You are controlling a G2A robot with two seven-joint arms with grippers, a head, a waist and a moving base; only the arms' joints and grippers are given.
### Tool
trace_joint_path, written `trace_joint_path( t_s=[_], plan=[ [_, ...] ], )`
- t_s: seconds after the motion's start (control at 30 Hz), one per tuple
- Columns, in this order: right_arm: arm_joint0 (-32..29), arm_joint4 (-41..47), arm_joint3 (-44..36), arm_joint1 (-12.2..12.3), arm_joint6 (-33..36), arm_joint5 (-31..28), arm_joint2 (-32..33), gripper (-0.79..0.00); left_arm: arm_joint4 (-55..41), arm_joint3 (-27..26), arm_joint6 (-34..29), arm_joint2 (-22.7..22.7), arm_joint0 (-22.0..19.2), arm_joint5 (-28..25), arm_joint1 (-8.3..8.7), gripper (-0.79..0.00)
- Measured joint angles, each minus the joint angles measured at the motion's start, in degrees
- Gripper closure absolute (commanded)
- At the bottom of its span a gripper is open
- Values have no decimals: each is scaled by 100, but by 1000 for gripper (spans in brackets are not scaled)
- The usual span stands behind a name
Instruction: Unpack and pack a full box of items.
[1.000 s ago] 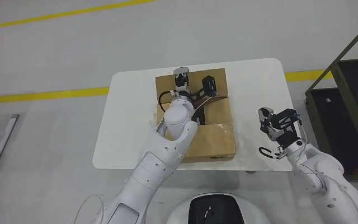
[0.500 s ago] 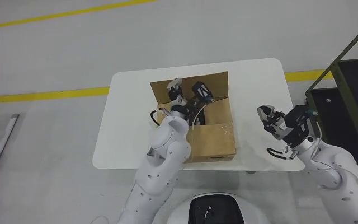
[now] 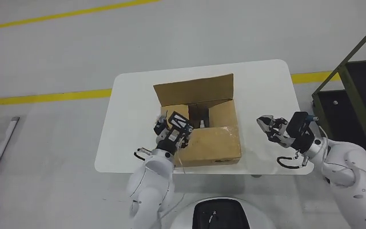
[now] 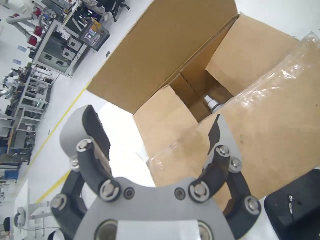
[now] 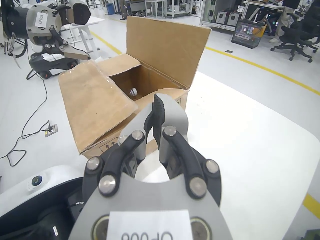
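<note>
Top view, table: white, rounded edges; bare surface is lying open on both sides of the box.
Box: rear flap is standing upright; taped front flap is covering half the opening.
Left gripper: hovering at the box's near-left corner, fingers spread, empty.
Right gripper: hovering over the table's right side, fingers pressed together; printed tag is showing.
White-capped item: lying inside the box.

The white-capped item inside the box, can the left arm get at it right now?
Probably yes. The left gripper hangs open above the box, and the gap over the white-capped item is uncovered. The taped flap overhangs part of the opening, so the way in looks narrow.
</note>
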Motion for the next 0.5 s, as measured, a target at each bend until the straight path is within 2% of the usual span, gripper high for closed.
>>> trace_joint_path(
  t_s=[0.2,0.27,0.5],
  plan=[
    [-12,48,-7,-3,-7,4,-32,0,-76,-438,405,-341,548,229,57,-785],
    [-3,377,28,-6,92,-41,-150,0,-69,-534,566,-369,647,375,64,-785],
    [506,1615,31,79,1604,-222,-508,0,-60,-538,576,-367,650,383,64,-785]
  ],
)
